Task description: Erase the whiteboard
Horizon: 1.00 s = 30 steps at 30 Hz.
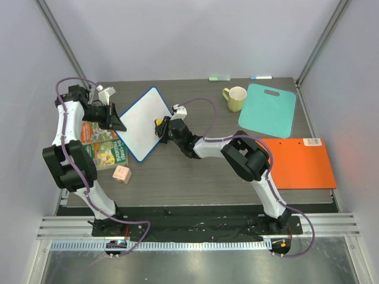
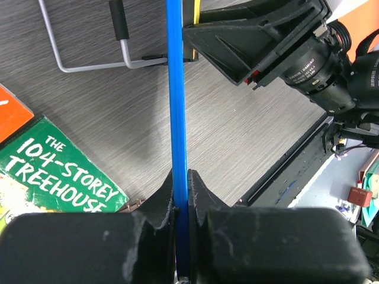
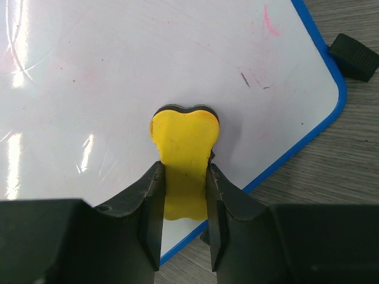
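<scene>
Whiteboard sits at the table's left, blue rim pinched tight in the left gripper. Right gripper is clamped on the yellow eraser, flat on the board. I'd keep pressure even, sweep toward the pink marks by the corner, stop short of the rim. Mug looks well clear.

Blue rim of the whiteboard seen edge-on, running straight up the middle, left gripper clamped on it at the bottom, grey wood-grain table beneath, green "104-Storey Treehouse" book lower left, grey wire bracket with black sleeve upper left, right arm upper right, close beside the rim.
</scene>
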### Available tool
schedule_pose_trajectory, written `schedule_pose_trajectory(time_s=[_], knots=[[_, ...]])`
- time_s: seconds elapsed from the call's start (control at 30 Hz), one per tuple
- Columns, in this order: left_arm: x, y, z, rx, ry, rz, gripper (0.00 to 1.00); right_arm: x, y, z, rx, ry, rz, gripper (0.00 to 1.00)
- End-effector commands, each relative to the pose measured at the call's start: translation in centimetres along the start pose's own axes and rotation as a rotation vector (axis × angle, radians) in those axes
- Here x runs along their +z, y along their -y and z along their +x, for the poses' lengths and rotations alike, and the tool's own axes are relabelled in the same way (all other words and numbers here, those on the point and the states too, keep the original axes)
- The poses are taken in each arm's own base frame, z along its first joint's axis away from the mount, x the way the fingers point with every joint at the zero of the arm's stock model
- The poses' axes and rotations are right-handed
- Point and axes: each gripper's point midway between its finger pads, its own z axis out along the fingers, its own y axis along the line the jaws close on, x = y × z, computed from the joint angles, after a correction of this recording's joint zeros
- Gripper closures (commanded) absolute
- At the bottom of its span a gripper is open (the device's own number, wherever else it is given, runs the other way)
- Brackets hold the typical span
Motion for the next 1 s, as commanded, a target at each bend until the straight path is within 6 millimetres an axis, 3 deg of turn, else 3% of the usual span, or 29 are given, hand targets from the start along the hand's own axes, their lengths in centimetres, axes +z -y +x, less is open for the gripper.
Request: schedule_pose_trajectory(time_s=[0.0, 0.3, 0.73, 0.97], knots=[[0.4, 3.5, -1.1, 0.044, 0.032, 0.117, 1.00, -2.4, -7.9, 6.2, 0.003, -0.164, -0.248, 0.99], [0.5, 3.4, -1.3, 0.038, 0.040, 0.112, 1.00, -4.7, -6.3, 10.2, 0.061, -0.220, -0.249, 0.99], [0.5, 3.4, -1.3, 0.035, 0.038, 0.115, 1.00, -6.7, -8.7, 15.1, 0.093, -0.300, -0.297, 0.99], [0.5, 3.3, -1.1, 0.035, 0.034, 0.111, 1.00, -7.4, -8.6, 15.9, 0.145, -0.296, -0.306, 0.99]])
